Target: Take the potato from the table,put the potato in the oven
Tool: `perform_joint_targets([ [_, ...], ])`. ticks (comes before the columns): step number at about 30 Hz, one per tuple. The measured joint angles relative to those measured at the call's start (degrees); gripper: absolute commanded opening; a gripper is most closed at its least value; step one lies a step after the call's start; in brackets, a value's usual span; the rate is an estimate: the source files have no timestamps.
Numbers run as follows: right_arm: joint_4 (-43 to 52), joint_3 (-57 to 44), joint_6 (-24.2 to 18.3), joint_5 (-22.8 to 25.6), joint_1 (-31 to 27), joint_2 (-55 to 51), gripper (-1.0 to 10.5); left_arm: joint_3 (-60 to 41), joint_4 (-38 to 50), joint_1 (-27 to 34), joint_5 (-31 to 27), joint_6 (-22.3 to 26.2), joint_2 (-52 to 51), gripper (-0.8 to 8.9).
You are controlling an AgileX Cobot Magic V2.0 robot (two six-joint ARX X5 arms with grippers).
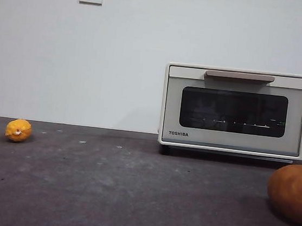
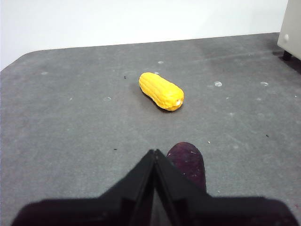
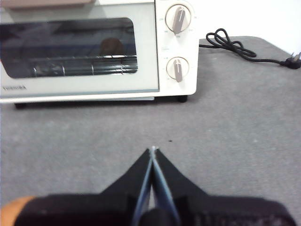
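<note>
Yellow corn cob (image 2: 161, 91) lies at nine o'clock, dark purple thing (image 2: 187, 162) just beside it; black power cord (image 3: 235, 46) coils at three o'clock.

The table (image 1: 130, 198) bears the oven (image 1: 238, 109), potato (image 1: 293, 192), corn cob (image 1: 18, 130) and a purple thing (image 2: 187, 160).

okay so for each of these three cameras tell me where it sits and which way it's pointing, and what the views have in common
Front view: low, at table height, looking level at the oven, potato, corn; no arm shows.
Left wrist view: above the left gripper, jaws shut, facing corn and a purple thing.
Right wrist view: above the right gripper, jaws shut, facing the oven; potato at the edge.
Shared: front and right see oven, potato; front and left, corn.
</note>
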Motion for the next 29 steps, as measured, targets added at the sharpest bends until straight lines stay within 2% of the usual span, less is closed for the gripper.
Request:
perform_joint_targets([
  [8,1.46,1.51,5.7,-1.27,0.0,0.02,0.0,0.2,2.01,0.0,0.7,-4.24,0.0,-0.05],
  [13,4.2,5.64,6.27,-3.04,0.0,0.02,0.0,2.14,1.97,0.0,1.49,-7.1,0.0,-0.05],
  [23,4.24,15.15,6.36,-8.22,0.0,0.02,0.0,8.57,2.19,0.0,1.53,-9.14,0.02,-0.05],
  [29,4.2,20.81,6.36,-8.96,0.0,0.02,0.0,12.72,4.2,0.0,1.57,-11.69,0.48,-0.05],
])
